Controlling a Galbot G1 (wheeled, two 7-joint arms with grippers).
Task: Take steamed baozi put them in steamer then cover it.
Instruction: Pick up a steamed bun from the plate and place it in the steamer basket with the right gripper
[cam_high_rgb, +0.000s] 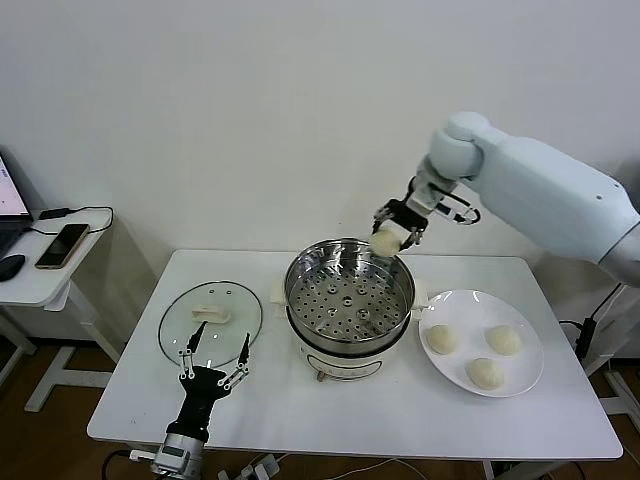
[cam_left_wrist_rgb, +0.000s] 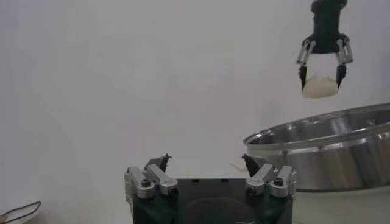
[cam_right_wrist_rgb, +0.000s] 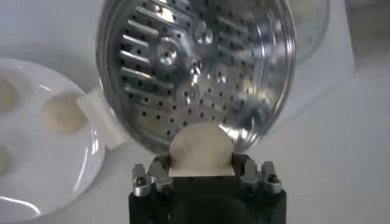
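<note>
My right gripper is shut on one baozi and holds it above the far right rim of the steamer. In the right wrist view the baozi sits between the jaws, over the perforated tray. Three more baozi lie on a white plate right of the steamer. The glass cover lies flat on the table left of the steamer. My left gripper is open and empty at the cover's near edge; in its wrist view the held baozi shows far off.
The steamer tray holds nothing. A side table at the far left carries a phone and a mouse. The white table has bare room along its front edge. A white wall stands behind.
</note>
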